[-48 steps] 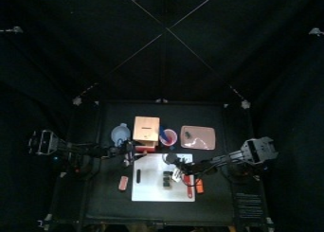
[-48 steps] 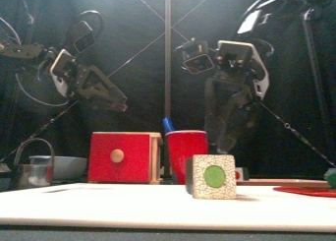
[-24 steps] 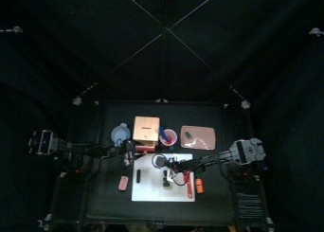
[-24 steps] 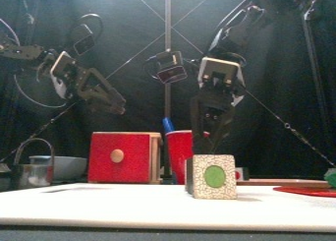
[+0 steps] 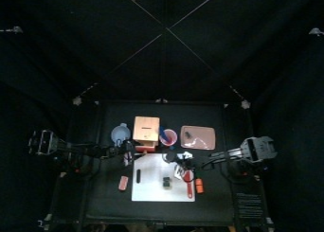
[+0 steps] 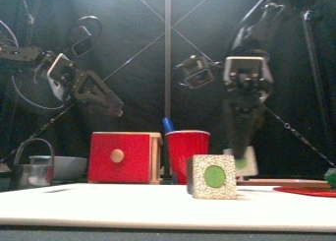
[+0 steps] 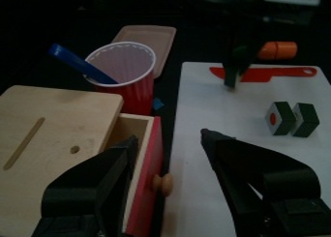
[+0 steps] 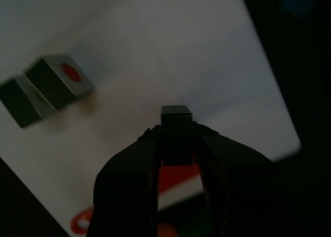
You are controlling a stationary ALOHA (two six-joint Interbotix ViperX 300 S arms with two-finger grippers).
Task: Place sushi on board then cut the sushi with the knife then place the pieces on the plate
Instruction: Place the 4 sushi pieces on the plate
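**A:** Big things first: what's on your table (image 5: 99, 196) right now?

**B:** The white cutting board (image 5: 152, 171) lies front and centre. Behind it, your wooden box (image 5: 146, 130) stands with its red drawer front facing you. The pink tray (image 5: 200, 137) sits to the right of the box and the blue-grey bowl (image 5: 119, 133) to its left.

**A:** And between box and tray?

**B:** That's the red cup (image 7: 119, 65), with the blue knife (image 7: 70, 59) leaning out of it.

**A:** Talk me through your arms!

**B:** Your left gripper (image 7: 181, 168) hangs above the box's front corner at the board's left side. Its jaws are spread wide with nothing between them. Your right gripper (image 8: 175, 113) points straight down over the right part of the board. Its jaw tips are drawn together and you can see a dark sushi block pinched between them.

**A:** Where's the cutting tool?

**B:** The red knife (image 7: 277, 73) lies flat on the board along its right edge, and your right gripper is right over one end of it. They don't touch. An orange toy (image 7: 278, 49) lies just past that edge, off the board.

**A:** And the sushi?

**B:** The rest of the sushi roll (image 7: 291, 118) is on the board, near the middle and towards the front, two dark green blocks side by side and touching. It is clear of the knife and of both your grippers
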